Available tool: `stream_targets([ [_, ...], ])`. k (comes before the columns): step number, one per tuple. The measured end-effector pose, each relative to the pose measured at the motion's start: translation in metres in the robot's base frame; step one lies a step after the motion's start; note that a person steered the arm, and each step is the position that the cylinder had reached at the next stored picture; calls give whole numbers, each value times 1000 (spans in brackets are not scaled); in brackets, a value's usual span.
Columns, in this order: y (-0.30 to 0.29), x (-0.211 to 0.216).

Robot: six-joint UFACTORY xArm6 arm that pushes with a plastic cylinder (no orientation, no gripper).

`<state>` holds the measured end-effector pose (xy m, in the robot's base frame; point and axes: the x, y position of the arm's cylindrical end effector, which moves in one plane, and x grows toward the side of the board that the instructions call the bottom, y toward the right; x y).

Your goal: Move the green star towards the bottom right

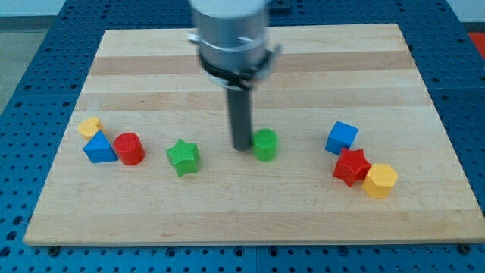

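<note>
The green star (183, 157) lies on the wooden board (250, 68), left of centre and low in the view. My tip (241, 146) stands to the star's right, a good gap away, and touches or nearly touches the left side of a green round block (265, 144). The rod hangs from the grey arm body at the view's top.
At the view's left sit a yellow block (90, 127), a blue triangular block (99, 148) and a red cylinder (129, 149), close together. At the right sit a blue cube (342, 137), a red star (352, 167) and a yellow hexagonal block (380, 180).
</note>
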<state>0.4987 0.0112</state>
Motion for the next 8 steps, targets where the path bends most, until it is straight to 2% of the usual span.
stream_targets([
  [1,71,28],
  [2,82,32],
  [4,-60,89],
  [5,-179,68],
  [6,-218,57],
  [7,-183,13],
  [8,-135,4],
])
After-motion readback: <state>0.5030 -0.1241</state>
